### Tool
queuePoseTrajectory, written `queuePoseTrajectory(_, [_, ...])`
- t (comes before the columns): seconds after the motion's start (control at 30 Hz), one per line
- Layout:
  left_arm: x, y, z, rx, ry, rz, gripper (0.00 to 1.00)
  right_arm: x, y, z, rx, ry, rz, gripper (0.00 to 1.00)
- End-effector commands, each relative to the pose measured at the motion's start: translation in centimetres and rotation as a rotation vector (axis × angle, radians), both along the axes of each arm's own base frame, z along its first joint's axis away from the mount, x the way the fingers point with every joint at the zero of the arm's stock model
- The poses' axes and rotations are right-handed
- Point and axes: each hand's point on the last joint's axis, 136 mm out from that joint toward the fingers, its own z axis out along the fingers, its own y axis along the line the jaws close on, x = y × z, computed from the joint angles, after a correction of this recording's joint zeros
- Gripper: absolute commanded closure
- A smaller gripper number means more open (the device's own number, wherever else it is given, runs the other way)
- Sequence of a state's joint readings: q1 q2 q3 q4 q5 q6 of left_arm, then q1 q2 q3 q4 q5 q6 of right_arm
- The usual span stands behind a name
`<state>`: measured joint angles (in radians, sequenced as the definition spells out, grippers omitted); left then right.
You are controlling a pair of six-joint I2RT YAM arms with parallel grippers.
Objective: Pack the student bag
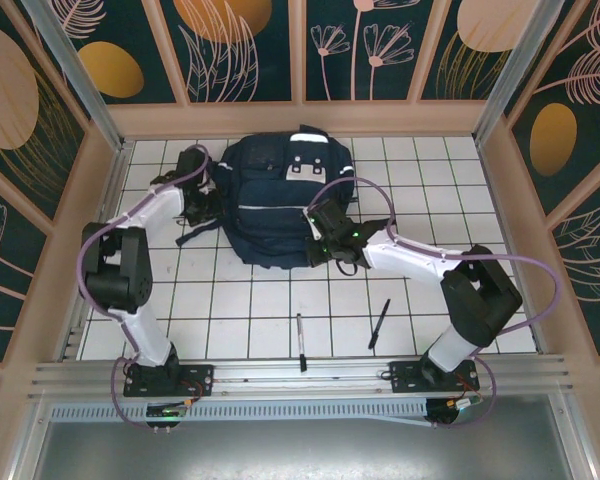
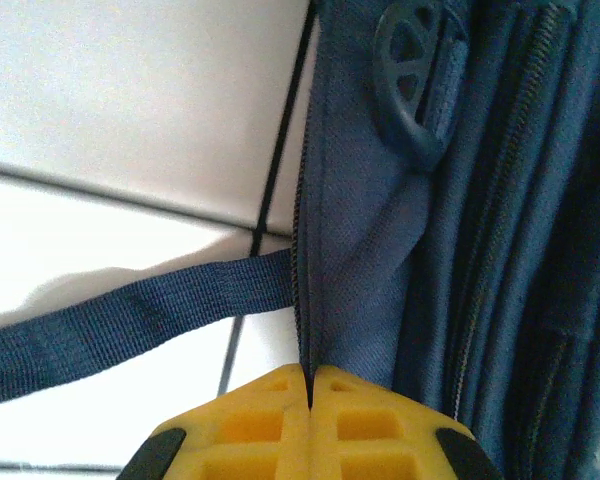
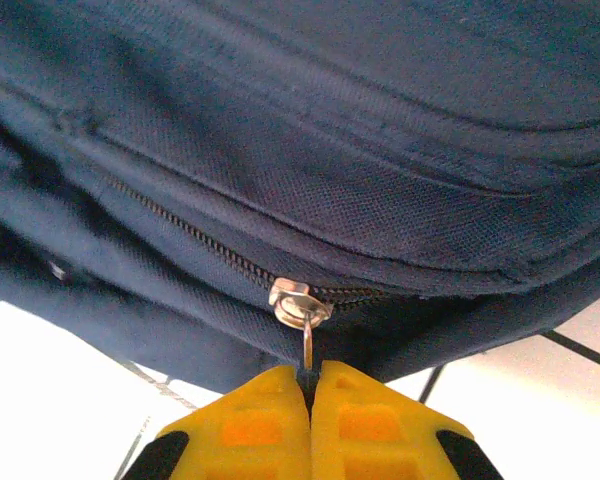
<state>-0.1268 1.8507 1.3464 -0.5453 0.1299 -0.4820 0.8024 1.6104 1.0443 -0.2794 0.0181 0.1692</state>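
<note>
From above, the bag (image 1: 280,200) lies flat at the far middle of the table (image 1: 240,300). The left gripper (image 1: 202,205) is pressed to the bag's left side. The right gripper (image 1: 318,238) is at the bag's near edge, toward its right corner. A pen (image 1: 300,342) and a second pen (image 1: 379,322) lie nearer than the bag, well apart from it.

In the left wrist view, the left gripper (image 2: 310,385) has its yellow fingers (image 2: 250,420) squeezed together, with a thin edge of the bag (image 2: 460,250) pinched between them. A strap (image 2: 130,320) runs out from the bag to the left over the table. A round plastic part (image 2: 415,80) sits on the bag, farther up from the pinch.

In the right wrist view, the right gripper (image 3: 310,385) has its fingers (image 3: 370,420) closed tight on the small metal zip pull (image 3: 300,305). The pull hangs from the near side of the bag (image 3: 330,150). The zip teeth to the left of the pull are shut.

I think the step is opening the bag, so nothing is packed yet. One gripper holds the cloth and the other has the zip. Next, the right gripper needs to drag the pull along the zip line, not away from it. The left gripper must hold the bag firm so it does not slide. If the bag moves, the zip may stick.
</note>
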Motion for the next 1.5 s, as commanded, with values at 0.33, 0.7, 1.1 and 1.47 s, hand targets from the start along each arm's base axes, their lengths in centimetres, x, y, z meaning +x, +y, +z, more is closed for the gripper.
queuePoseTrajectory(0.33, [-0.1, 4.3, 6.1, 0.091, -0.032, 0.055, 0.54, -2.2, 15.1, 5.0, 0.223, -0.003, 0.29, 1.0])
queuePoseTrajectory(0.7, [-8.3, 1.0, 4.5, -0.2, 0.037, 0.165, 0.44, -3.7, 16.2, 3.7, 0.204, 0.029, 0.335, 1.0])
queuePoseTrajectory(1.1, [-5.6, -4.2, 5.0, -0.355, -0.049, 0.253, 0.44, -5.1, 17.9, 3.8, 0.239, 0.039, 0.348, 1.0])
queuePoseTrajectory(1.47, [-8.8, -2.8, 0.0, -0.251, 0.032, 0.293, 0.4, -4.9, 16.4, 3.6, 0.224, 0.02, 0.295, 1.0])
